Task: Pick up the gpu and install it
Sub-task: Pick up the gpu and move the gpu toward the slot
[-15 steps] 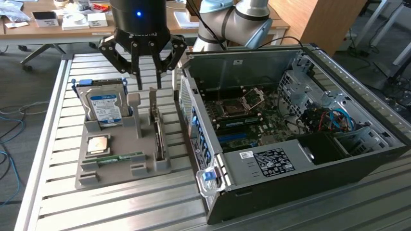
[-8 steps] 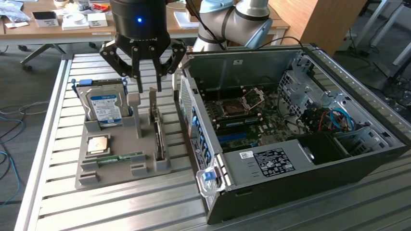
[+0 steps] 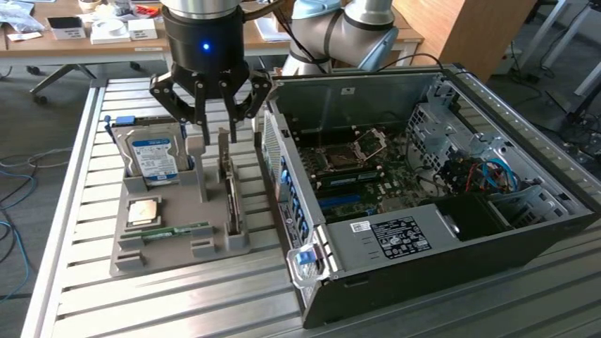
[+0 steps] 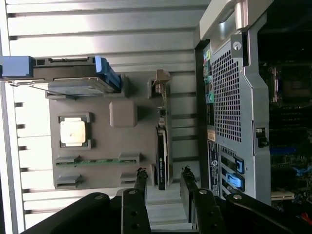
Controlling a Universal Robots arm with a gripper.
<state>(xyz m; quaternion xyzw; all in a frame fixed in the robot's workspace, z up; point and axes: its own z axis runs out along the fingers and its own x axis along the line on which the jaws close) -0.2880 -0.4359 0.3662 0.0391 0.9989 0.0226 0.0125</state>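
Gpu [image 4: 161,156], thin dark card with silvery bracket, stands on edge beneath spread pincer [image 4: 163,171].

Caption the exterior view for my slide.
Open hand poised over the gpu, which stands on edge in its gray holder beside the open computer case.

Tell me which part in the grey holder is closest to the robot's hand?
The gpu: the thin dark card standing on edge nearest the computer case. The hand hangs over its end; the hard drive, chip and green stick are farther.
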